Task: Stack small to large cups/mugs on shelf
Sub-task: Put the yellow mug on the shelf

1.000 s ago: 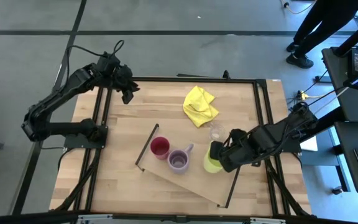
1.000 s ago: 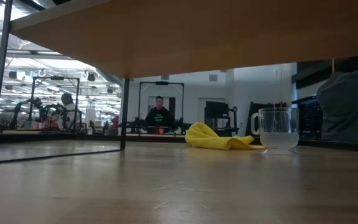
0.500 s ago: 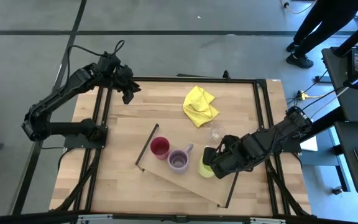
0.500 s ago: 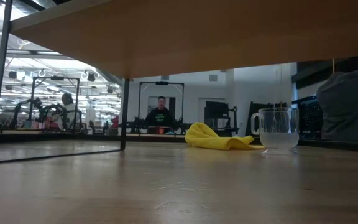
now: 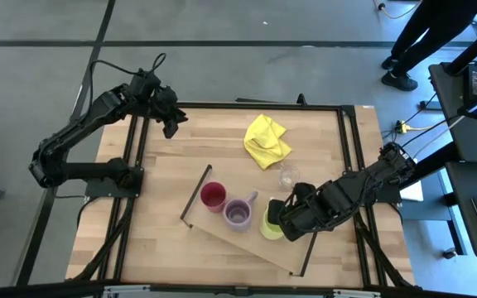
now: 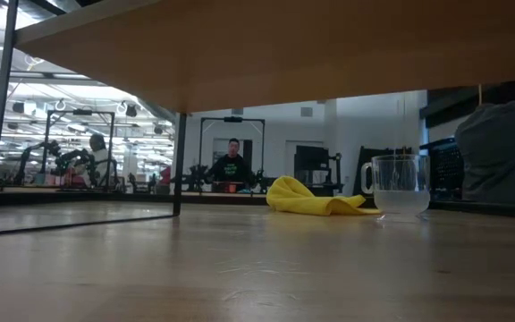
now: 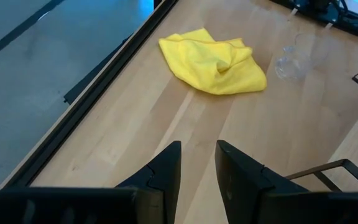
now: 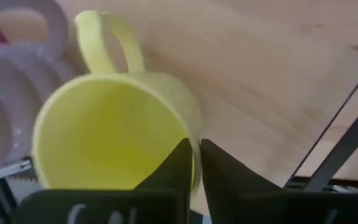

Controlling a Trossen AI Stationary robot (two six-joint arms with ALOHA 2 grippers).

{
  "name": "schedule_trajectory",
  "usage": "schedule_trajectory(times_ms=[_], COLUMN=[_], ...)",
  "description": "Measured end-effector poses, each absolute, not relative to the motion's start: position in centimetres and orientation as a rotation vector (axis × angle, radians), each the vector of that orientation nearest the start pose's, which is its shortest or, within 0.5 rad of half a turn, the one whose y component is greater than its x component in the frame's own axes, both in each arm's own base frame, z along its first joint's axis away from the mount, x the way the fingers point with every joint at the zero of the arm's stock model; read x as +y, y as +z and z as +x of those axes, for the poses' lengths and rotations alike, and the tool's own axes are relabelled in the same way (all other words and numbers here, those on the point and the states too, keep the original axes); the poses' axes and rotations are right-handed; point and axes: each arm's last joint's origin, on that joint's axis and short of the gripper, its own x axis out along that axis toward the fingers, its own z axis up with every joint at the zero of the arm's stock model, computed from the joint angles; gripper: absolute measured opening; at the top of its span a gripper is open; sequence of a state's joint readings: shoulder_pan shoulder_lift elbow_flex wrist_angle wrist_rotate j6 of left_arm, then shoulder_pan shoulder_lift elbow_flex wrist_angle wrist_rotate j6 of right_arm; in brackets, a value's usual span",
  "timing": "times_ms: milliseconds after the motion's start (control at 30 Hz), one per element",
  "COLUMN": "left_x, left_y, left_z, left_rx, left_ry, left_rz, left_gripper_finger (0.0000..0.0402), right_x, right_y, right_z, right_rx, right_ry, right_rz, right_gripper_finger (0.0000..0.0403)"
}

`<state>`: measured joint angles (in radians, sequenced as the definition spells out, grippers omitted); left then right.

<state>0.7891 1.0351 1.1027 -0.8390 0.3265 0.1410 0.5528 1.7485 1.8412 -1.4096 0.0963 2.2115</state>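
Note:
On the shelf (image 5: 247,245), a light-wood board with black rails, stand a red cup (image 5: 213,196) and a purple mug (image 5: 238,214). Right of them is a yellow-green mug (image 5: 270,225), with my right gripper (image 5: 282,220) shut on its rim; the purple mug (image 8: 5,81) is close beside it. A clear glass tumbler (image 5: 288,175) stands on the table beyond the shelf, and also shows in the low view (image 6: 401,185). My left gripper (image 5: 172,126) hangs open at the table's far left corner, touching nothing. My right gripper pinches the yellow-green mug's wall at the rim (image 8: 194,140), on the side away from its handle (image 8: 107,43). One finger (image 8: 178,168) is inside the mug and one outside. The fingers come steeply from above. Whether the mug's base rests on the shelf is hidden.
A crumpled yellow cloth (image 5: 266,139) lies on the table's far middle, just beyond the tumbler. The shelf's right rail (image 5: 309,248) runs close by my right gripper. A person's legs (image 5: 421,41) show past the table's far right corner.
My right gripper has carried the yellow-green mug a short way toward the table's left and near edges and slightly down. The mug is now closer to the purple mug and still upright.

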Motion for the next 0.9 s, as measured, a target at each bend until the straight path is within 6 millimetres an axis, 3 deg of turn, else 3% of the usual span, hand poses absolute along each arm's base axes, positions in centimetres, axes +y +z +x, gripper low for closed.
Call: schedule_trajectory(times_ms=[467,700,900], left_x=[13.1,13.2,13.2], left_y=[34.1,34.2,34.2], left_z=[14.3,14.4,14.4], left_rx=[0.682,0.669,0.667], left_ry=[0.391,0.390,0.390], left_rz=[-0.275,-0.268,-0.276], left_gripper_finger=[0.0094,0.0094,0.0094], right_x=[17.9,17.9,17.0], right_y=[36.3,38.9,39.9], right_z=[28.5,27.5,26.1], right_rx=[0.892,0.778,0.801], right_ry=[-0.933,-0.890,-0.980], right_rz=[1.443,1.421,1.344], right_gripper_finger=[0.0121,0.0130,0.0131])
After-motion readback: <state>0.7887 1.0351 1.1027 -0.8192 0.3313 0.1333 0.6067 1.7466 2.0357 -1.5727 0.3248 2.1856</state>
